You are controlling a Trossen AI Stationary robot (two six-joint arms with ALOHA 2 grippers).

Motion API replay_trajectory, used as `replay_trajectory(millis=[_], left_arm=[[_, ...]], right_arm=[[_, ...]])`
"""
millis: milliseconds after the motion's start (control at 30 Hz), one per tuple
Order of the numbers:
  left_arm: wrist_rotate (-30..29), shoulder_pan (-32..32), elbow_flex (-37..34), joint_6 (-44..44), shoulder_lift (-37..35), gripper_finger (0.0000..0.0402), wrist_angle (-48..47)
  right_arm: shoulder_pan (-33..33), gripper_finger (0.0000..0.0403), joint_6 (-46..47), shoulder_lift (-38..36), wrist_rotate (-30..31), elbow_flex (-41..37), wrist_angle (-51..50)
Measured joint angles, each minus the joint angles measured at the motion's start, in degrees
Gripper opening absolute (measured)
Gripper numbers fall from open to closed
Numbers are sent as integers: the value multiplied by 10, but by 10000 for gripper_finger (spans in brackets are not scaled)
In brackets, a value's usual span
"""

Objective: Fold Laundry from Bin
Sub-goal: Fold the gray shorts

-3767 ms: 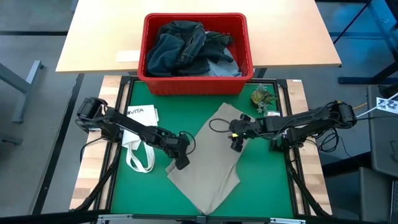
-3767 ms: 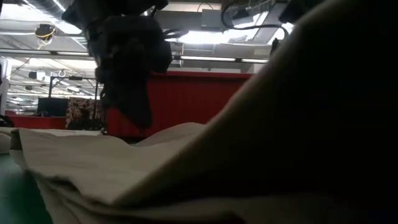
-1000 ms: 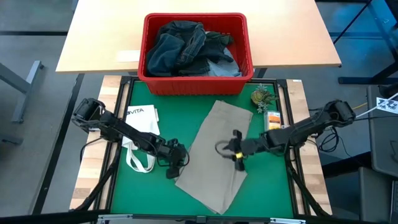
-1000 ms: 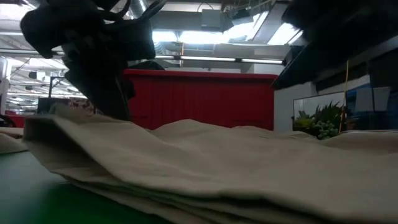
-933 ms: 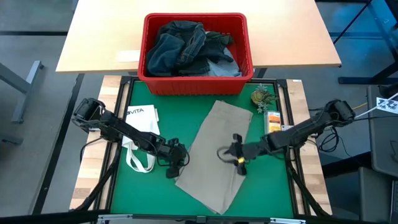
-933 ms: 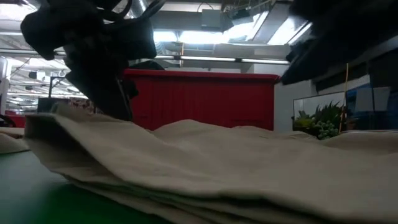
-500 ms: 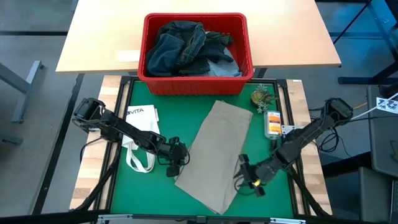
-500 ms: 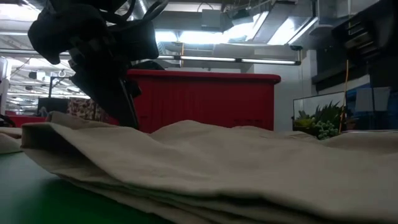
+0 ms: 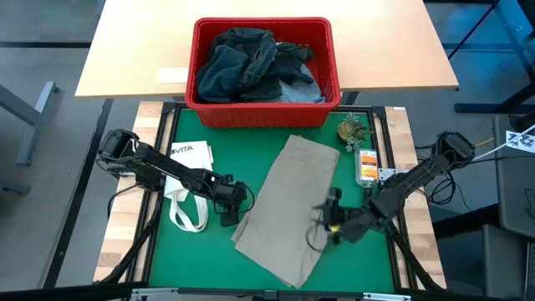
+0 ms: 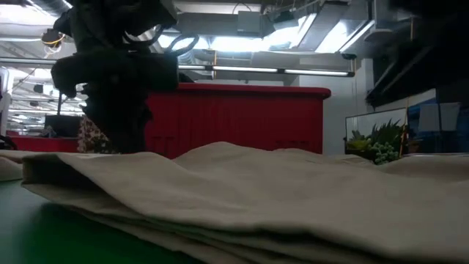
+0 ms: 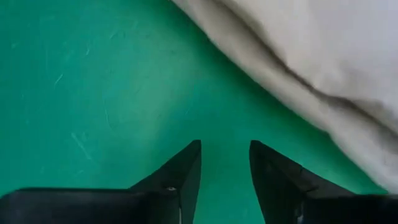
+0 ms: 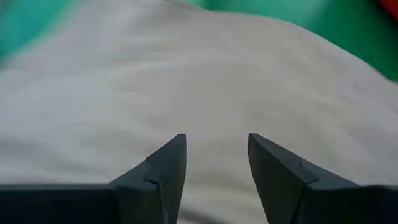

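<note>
From above: beige trousers lie folded lengthwise on the green mat, just in front of the bin. Looks like a long slanted strip, one end toward the bin, other end away from it. Bin is full of denim, dark and light, nothing else out. White tote sits beside the trousers, on the left arm's side. My read: first piece half done, cross folds left, rest of the pile untouched.

Left gripper sits at the trousers' left edge, right gripper at the right edge, far end from the bin.

Low view: trousers show as a flat stack of layers, soft creases, edges roughly aligned. Bin wall red behind them. Left arm hangs over the near corner.

Left wrist: fingers parted over bare mat, nothing between them, cloth edge just beside. Released.

Right wrist: fingers apart above the cloth, no fabric pinched. Also released.
</note>
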Motion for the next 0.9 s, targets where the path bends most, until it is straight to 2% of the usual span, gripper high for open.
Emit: replay_trajectory(millis=[167, 367, 533, 733, 900], left_arm=[[0, -5, 0, -12, 3, 107, 26], [0, -22, 0, -40, 15, 92, 50], [2, -40, 0, -61, 43, 81, 93], [19, -59, 0, -89, 76, 70, 147], [34, -70, 0, -103, 83, 61, 200]], right_arm=[[-79, 172, 45, 25, -12, 0, -71], [-151, 172, 44, 85, -71, 0, -76], [-188, 172, 42, 135, -82, 2, -58], [-224, 172, -20, 172, -68, 2, 4], [-259, 172, -109, 175, -71, 1, 75]])
